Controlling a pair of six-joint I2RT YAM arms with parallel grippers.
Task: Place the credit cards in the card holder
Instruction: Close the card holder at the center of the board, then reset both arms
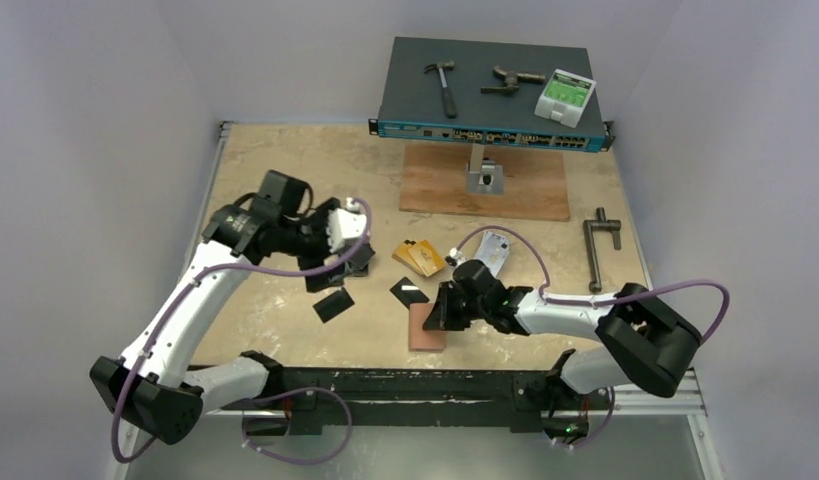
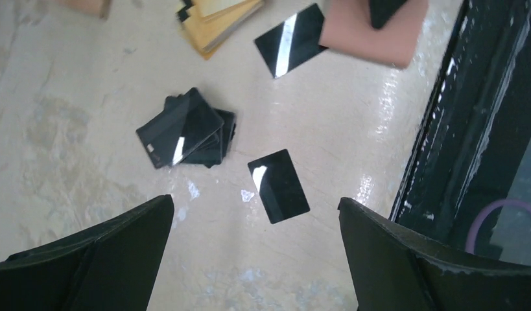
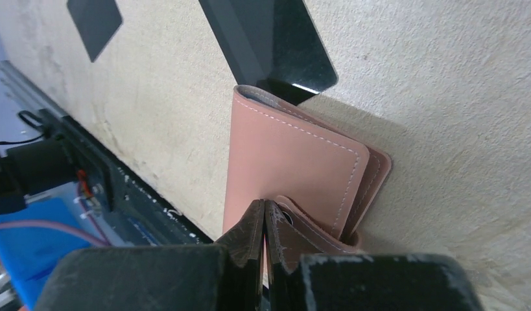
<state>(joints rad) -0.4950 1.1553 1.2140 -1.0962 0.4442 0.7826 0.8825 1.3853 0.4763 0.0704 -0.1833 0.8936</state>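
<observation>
Card holder is lying closed on the surface near the front edge. The right jaws are pinched fully shut, tips right against it beside the snap tab, and I can't tell if they're actually gripping anything. The left jaws are spread wide above the surface, and a lone black card lies flat below the gap.

Count:
- two loose black cards, the other one touching the holder's far edge
- one messy black stack
- one orange-gold stack
- one silver-grey stack
- one holder
</observation>
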